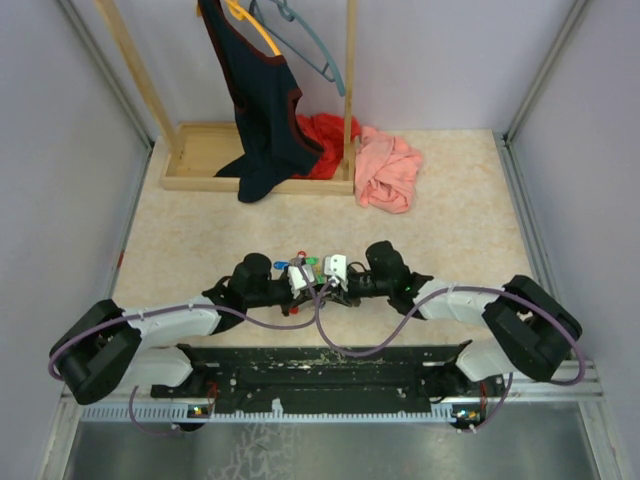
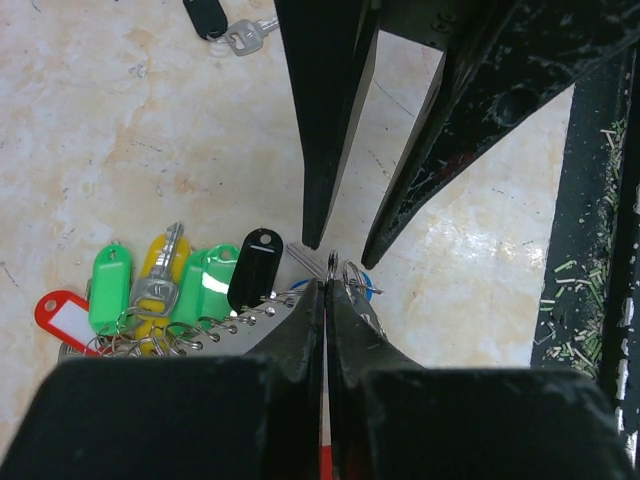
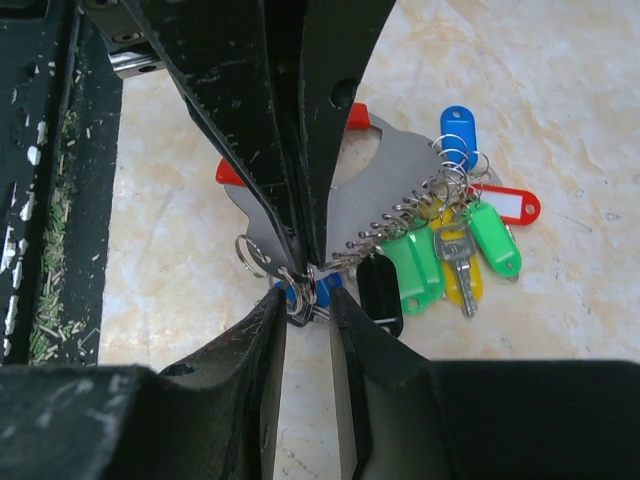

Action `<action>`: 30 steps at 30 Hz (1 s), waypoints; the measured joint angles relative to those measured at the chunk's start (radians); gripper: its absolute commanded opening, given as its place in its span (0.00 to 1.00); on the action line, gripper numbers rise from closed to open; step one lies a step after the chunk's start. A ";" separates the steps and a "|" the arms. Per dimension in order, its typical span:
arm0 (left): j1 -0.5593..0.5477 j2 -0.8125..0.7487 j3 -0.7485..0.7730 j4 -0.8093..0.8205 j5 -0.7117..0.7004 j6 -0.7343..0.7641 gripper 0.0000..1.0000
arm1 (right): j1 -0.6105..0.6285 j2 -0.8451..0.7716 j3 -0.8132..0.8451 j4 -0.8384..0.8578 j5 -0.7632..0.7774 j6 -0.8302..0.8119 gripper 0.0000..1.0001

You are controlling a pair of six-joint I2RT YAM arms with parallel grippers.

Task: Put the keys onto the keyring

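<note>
The keyring (image 3: 385, 180) is a thin grey plate with a red rim and a wire coil along one edge; it also shows in the left wrist view (image 2: 255, 335). Keys with green (image 3: 495, 240), black (image 3: 380, 290), red (image 3: 510, 205) and blue (image 3: 458, 125) heads hang from the coil. My left gripper (image 2: 326, 285) is shut on the plate's edge. My right gripper (image 3: 307, 300) is narrowly open around the split ring of a blue-headed key (image 3: 325, 285) at the plate's edge. Both grippers meet at the table's middle (image 1: 318, 283). A dark-headed key (image 2: 205, 15) lies apart on the table.
A wooden rack (image 1: 200, 150) with a dark top on a hanger stands at the back. Red (image 1: 325, 135) and pink (image 1: 388, 170) cloths lie beside it. The black base rail (image 1: 320, 370) runs along the near edge. Walls close both sides.
</note>
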 measured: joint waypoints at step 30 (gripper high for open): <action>0.007 -0.069 -0.108 0.152 -0.064 -0.055 0.17 | -0.042 0.100 -0.028 0.229 -0.093 0.105 0.00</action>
